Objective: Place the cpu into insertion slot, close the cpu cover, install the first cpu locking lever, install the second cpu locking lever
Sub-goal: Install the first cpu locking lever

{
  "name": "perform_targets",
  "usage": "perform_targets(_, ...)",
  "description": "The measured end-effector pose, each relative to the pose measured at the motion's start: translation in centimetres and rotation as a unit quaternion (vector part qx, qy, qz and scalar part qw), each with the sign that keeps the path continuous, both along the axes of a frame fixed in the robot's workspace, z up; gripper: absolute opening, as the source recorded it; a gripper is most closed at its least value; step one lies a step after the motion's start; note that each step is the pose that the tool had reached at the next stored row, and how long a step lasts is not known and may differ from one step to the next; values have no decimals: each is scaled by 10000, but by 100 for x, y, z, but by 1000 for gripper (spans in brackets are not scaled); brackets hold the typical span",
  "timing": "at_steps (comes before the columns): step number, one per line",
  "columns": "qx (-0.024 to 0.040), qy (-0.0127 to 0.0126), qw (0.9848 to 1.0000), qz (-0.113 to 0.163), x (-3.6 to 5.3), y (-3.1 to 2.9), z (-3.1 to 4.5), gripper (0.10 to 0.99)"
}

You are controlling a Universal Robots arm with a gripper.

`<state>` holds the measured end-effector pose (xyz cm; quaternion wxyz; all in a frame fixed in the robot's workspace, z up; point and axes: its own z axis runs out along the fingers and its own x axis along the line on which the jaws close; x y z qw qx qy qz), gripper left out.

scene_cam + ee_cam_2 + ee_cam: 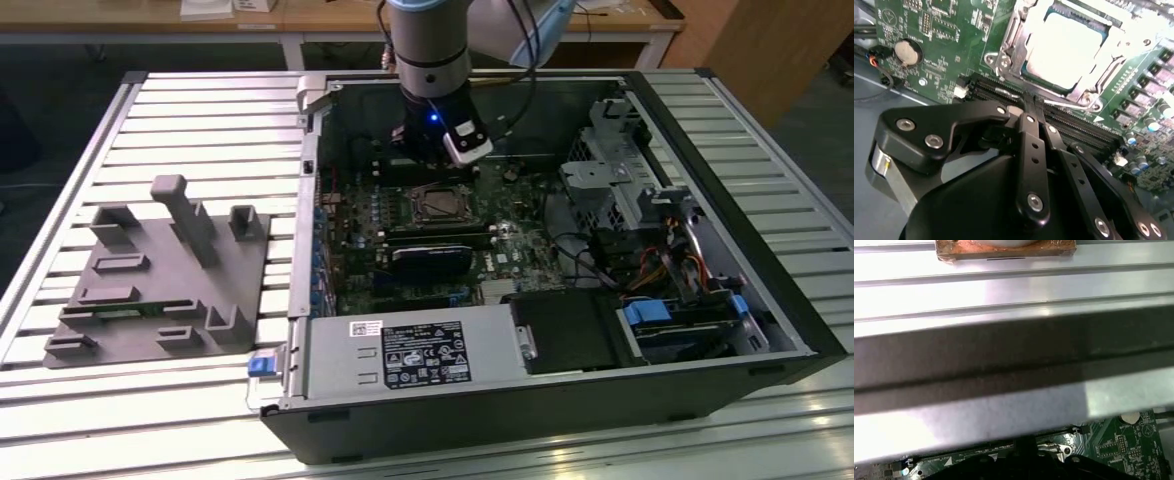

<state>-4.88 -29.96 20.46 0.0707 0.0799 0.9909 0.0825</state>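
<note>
Fingers [1030,107] of the tool [1030,102] are pressed together in the second wrist view, with nothing between them. Just beyond their tips we see the cpu [1069,50], pale and bright, lying in the slot [1015,60], with the cover [1089,100] closed around it. A thin lever [1066,105] lies along the near edge of the cover, close to the tips. In the exterior view, we see the tool [430,160] low inside the open case [721,300], just above the slot [442,203], and the case rests on the ribbed counter [187,140].
</note>
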Motion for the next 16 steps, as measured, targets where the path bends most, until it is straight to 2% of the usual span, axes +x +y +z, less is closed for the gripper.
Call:
perform_targets(3, -33, 0, 10000, -42, 0, 27, -8, 106)
perform_targets(8, -92, -10, 9999, -119, 0, 31, -23, 106)
perform_targets(16, -122, -57, 9996, -245, 0, 31, -55, 106)
